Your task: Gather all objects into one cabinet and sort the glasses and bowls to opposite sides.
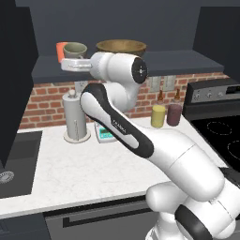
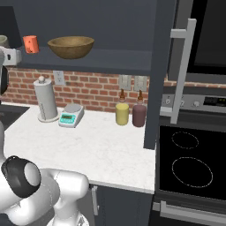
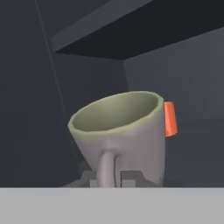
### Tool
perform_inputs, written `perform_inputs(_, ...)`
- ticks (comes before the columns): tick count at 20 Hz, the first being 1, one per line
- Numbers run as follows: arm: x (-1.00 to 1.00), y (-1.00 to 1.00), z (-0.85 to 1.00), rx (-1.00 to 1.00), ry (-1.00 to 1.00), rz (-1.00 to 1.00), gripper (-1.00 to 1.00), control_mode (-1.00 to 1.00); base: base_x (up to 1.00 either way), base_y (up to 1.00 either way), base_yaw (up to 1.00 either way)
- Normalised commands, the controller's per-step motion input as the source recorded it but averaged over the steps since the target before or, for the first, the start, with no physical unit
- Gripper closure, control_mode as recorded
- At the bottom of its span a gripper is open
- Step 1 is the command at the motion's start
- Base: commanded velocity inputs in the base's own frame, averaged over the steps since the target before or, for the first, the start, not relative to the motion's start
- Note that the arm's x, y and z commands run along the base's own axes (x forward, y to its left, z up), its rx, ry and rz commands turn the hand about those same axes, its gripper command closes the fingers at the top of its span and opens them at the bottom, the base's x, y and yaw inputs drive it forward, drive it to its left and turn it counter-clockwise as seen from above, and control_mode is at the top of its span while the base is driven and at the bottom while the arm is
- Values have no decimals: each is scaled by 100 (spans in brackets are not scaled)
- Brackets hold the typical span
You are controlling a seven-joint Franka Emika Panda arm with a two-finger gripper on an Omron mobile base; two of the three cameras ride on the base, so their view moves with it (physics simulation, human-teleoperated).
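My gripper (image 3: 107,177) is shut on the handle of the grey-beige mug (image 3: 120,135), which hangs tilted in front of the cabinet's dark back panel. In the left base view the mug (image 1: 75,49) is at the left end of the cabinet shelf (image 1: 187,61), just above my gripper (image 1: 70,60). The small orange cup (image 1: 60,50) stands right behind the mug, and a sliver of it (image 3: 169,119) peeks past the mug's rim. The wide brown wooden bowl (image 1: 121,47) rests on the same shelf to the right, and the right base view shows the bowl (image 2: 70,47) beside the orange cup (image 2: 30,43).
On the counter below stand a paper towel holder (image 1: 75,117), a kitchen scale (image 1: 105,133), a yellow canister (image 1: 158,116) and a maroon canister (image 1: 174,115). A stove (image 1: 220,136) lies to the right and a sink (image 1: 14,164) to the left. A dark cabinet door (image 2: 159,66) stands open.
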Motion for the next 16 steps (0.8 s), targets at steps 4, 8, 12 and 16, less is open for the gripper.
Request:
perform_inputs(4,10,2,8,-6,9,0,100,-100,0,0,0)
perform_inputs(8,8,31,0,-5,15,0,100,-100,0,0,0)
perform_inputs(12,26,44,-15,-1,13,0,100,-100,0,0,0)
perform_inputs(16,43,34,-5,0,4,0,100,-100,0,0,0)
